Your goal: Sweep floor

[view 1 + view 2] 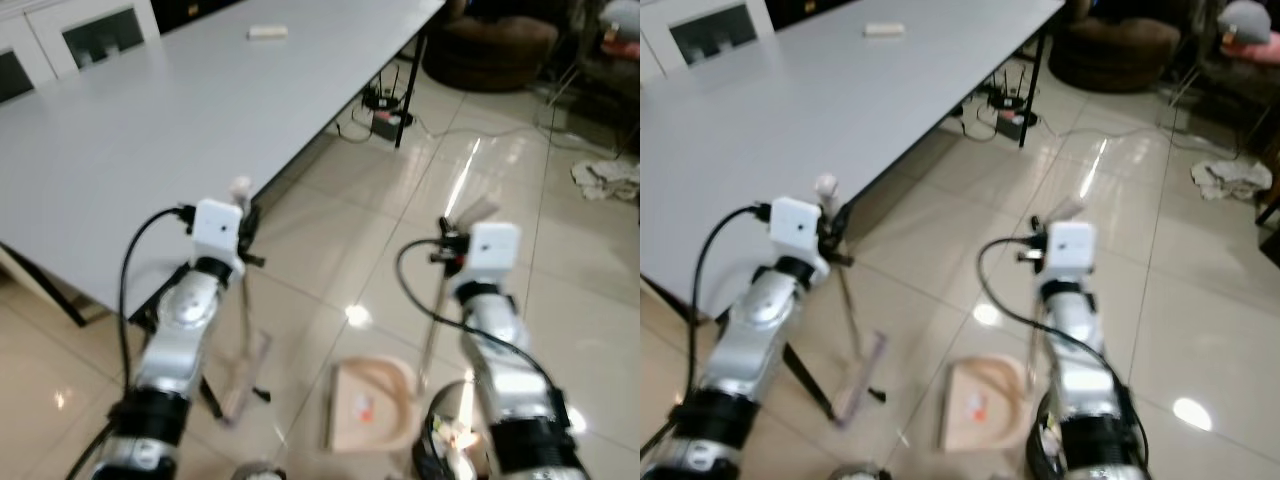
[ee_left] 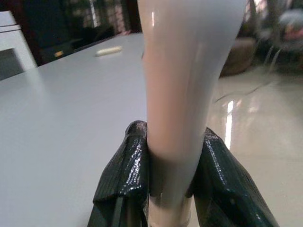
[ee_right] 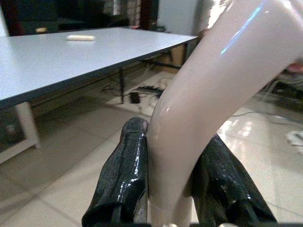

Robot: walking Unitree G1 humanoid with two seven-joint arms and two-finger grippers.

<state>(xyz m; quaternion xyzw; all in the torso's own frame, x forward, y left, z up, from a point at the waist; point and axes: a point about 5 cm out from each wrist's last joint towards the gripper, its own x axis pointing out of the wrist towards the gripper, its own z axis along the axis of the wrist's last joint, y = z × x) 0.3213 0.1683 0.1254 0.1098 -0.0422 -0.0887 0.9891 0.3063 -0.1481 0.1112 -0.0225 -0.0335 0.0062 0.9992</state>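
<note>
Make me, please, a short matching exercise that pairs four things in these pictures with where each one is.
Things:
1. broom
2. dustpan
3. small pale object
4. crumpled cloth

Places:
A. on the floor far off on the robot's right
B. handle held in the left hand
C. on the far part of the grey table
D. pan on the tiles between the arms, handle held in the right hand

Pairs: 1-B, 2-D, 3-C, 4-A
</note>
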